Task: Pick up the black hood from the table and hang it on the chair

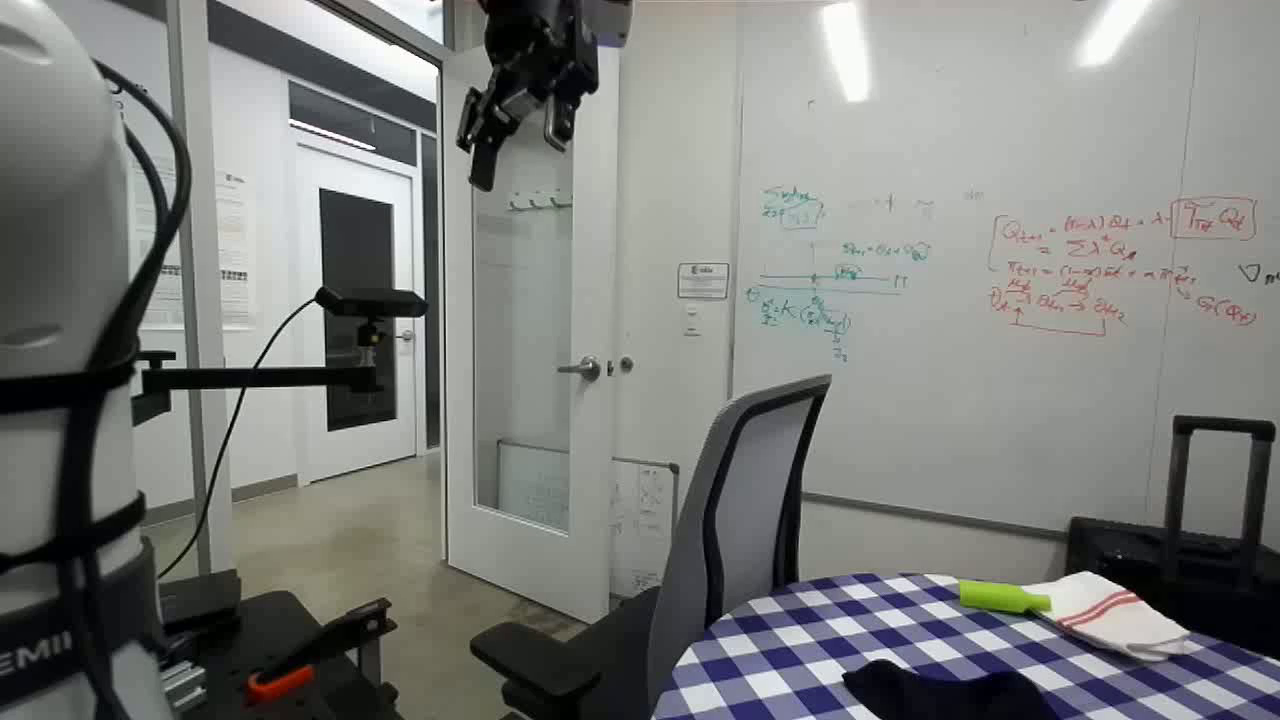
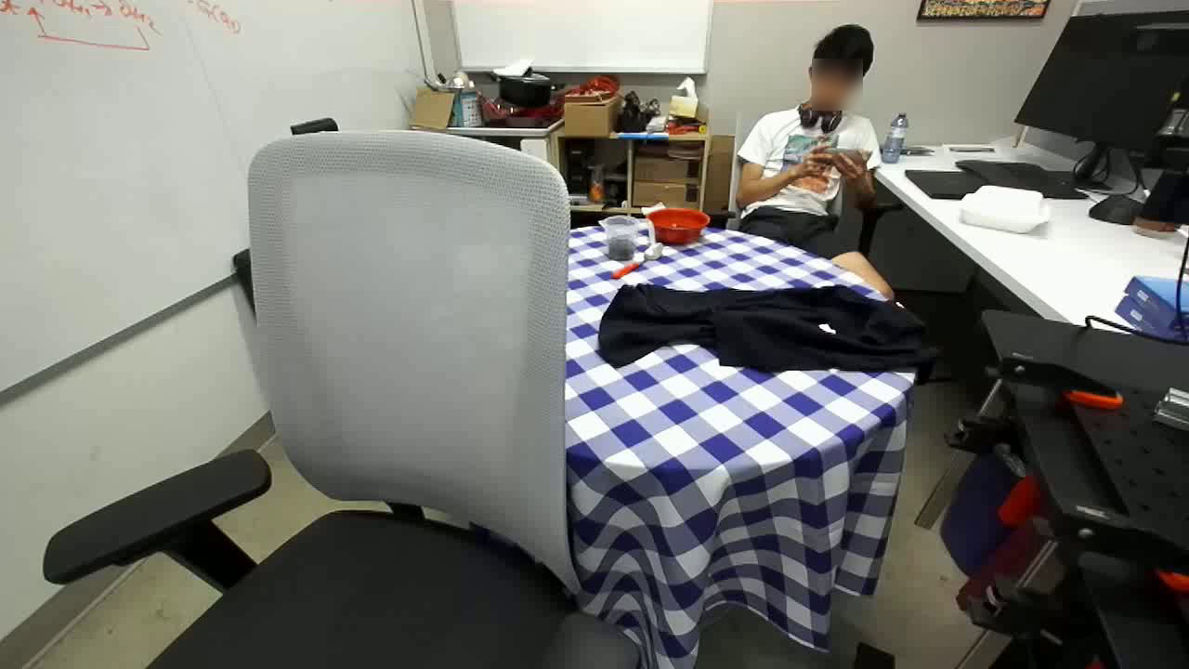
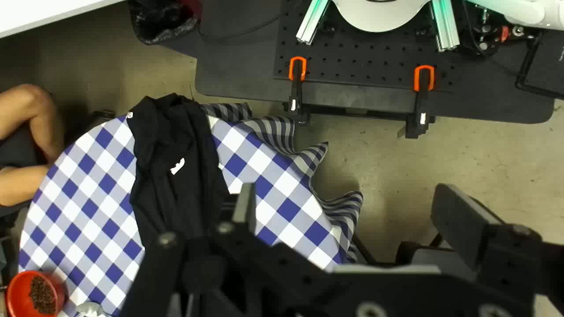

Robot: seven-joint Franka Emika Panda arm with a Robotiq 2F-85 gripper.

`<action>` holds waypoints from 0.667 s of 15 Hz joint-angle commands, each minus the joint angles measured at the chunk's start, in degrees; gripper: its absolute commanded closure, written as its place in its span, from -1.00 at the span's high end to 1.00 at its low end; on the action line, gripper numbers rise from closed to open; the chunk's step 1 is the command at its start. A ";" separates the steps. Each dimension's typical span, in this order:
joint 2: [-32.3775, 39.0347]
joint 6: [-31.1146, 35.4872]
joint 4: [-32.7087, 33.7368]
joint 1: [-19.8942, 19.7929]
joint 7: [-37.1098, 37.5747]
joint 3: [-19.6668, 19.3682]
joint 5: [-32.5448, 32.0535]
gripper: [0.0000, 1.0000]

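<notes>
- Black two-fingered gripper point(image 1: 521, 160) hangs high, fingers apart.
- Crumpled black fabric hood point(image 2: 790, 330) lies on a round table point(image 2: 650, 423) with blue-and-white checkered cloth.
- Grey mesh-backed chair point(image 2: 409, 307) stands beside the table.

The place is a robotics lab in an office-like room. In an exterior view, a white robot arm point(image 1: 30, 470) and a bracket-mounted camera point(image 1: 372, 302) stand well left of the checkered tabletop point(image 1: 780, 650), while a whiteboard point(image 1: 950, 400) with handwritten equations point(image 1: 1110, 274) hangs beyond the tabletop. The wrist view has, near the tabletop, a dark bench point(image 3: 238, 57) bearing a perforated plate point(image 3: 361, 66), with clamps point(image 3: 297, 88) along the bench's edge. An office chair point(image 2: 409, 316) stands just beside the tabletop, and, in an exterior view, a white desk point(image 2: 1031, 265) with a monitor point(image 2: 1101, 84) lies right of the tabletop.
</notes>
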 commanded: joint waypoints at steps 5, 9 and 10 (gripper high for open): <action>1.85 7.34 0.13 -0.77 7.90 -1.62 -1.83 1.00; 11.45 16.07 3.56 -5.11 13.30 -3.27 -8.52 1.00; 15.01 18.08 5.08 -6.38 14.86 -3.45 -11.17 1.00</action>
